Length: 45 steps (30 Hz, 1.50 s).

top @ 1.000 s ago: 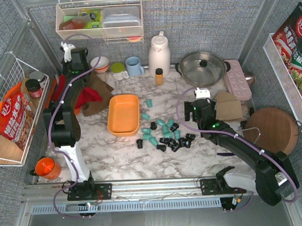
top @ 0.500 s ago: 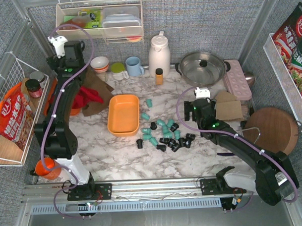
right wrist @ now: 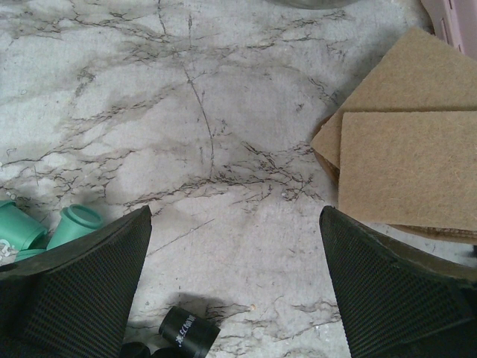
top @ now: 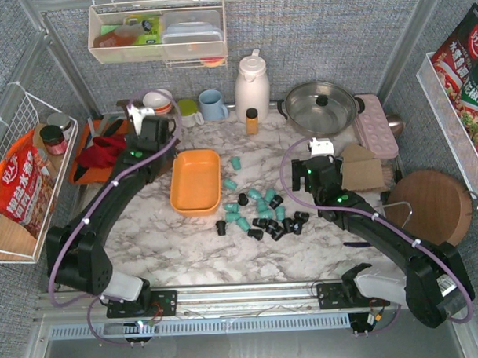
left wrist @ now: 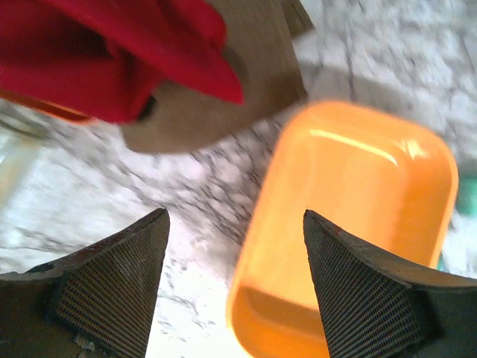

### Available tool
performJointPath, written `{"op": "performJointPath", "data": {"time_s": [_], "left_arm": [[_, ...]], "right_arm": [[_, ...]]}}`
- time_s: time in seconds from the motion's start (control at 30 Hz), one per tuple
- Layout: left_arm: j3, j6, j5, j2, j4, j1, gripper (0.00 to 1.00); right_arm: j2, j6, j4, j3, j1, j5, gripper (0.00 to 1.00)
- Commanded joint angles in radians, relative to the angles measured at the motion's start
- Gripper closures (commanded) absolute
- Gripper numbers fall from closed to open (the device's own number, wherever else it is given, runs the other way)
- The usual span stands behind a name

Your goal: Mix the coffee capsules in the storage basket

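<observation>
Top view: the empty orange storage basket [top: 195, 180] sits on the marble table [top: 186, 251]. Teal and black coffee capsules [top: 260, 214] lie scattered just to its right.

Left wrist view: the left gripper [left wrist: 235, 224] is spread and empty over the basket's rim.

Right wrist view: the right gripper [right wrist: 235, 216] is spread and empty near the capsules.

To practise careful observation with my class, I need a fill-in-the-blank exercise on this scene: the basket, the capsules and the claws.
The storage basket is ___ inside. The coffee capsules lie on the table, to the ___ of the basket in the top view. The capsules are teal or ___. The left claw and right claw both stand ___.
Missing words: empty, right, black, open.
</observation>
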State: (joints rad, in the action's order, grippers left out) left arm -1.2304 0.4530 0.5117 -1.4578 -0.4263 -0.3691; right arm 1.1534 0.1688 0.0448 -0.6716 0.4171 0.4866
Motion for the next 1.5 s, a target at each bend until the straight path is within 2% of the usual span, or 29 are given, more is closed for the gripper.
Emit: {"op": "performJointPath", "data": {"time_s": [0.0,0.17,0.3,0.4,0.57,0.67,0.73,0.77,0.87,1.17,1.33,1.47], "left_arm": [[0.156,0.120,-0.188,0.045,0.073,-0.014,0.20],[0.301,0.152,-0.210,0.042,0.145,-0.014,0.28],[0.337,0.135,-0.194,0.005,0.168,-0.013,0.30],[0.353,0.106,-0.249,-0.025,0.221,-0.013,0.36],[0.355,0.097,-0.268,-0.097,0.246,0.009,0.58],[0.356,0.087,-0.272,-0.117,0.258,0.026,0.79],[0.350,0.068,-0.298,-0.119,0.273,0.033,0.98],[0.341,0.057,-0.304,-0.119,0.277,0.033,1.00],[0.283,0.026,-0.308,-0.119,0.269,0.037,1.00],[-0.008,-0.097,-0.357,-0.074,0.100,0.088,1.00],[-0.019,-0.288,-0.564,-0.107,0.122,0.126,1.00],[-0.021,-0.366,-0.686,-0.197,0.132,0.175,1.00]], "right_arm": [[0.005,0.009,0.004,-0.011,-0.001,-0.006,0.01],[-0.001,0.008,0.001,-0.011,-0.001,-0.006,0.01],[-0.009,0.009,0.001,-0.006,0.000,-0.006,0.01],[-0.006,0.009,0.003,-0.006,0.000,-0.006,0.01],[-0.002,0.008,-0.001,-0.009,-0.001,-0.006,0.01],[-0.004,0.009,0.002,-0.007,0.000,-0.006,0.01],[-0.002,0.009,0.003,-0.008,0.000,-0.006,0.01],[0.000,0.009,0.003,-0.009,-0.001,-0.006,0.01],[0.006,0.011,0.000,-0.012,-0.001,-0.007,0.01],[0.005,0.011,-0.003,-0.012,-0.001,-0.008,0.01],[0.004,0.012,-0.002,-0.012,-0.001,-0.009,0.01],[0.009,0.014,-0.005,-0.015,-0.001,-0.011,0.01]]}}
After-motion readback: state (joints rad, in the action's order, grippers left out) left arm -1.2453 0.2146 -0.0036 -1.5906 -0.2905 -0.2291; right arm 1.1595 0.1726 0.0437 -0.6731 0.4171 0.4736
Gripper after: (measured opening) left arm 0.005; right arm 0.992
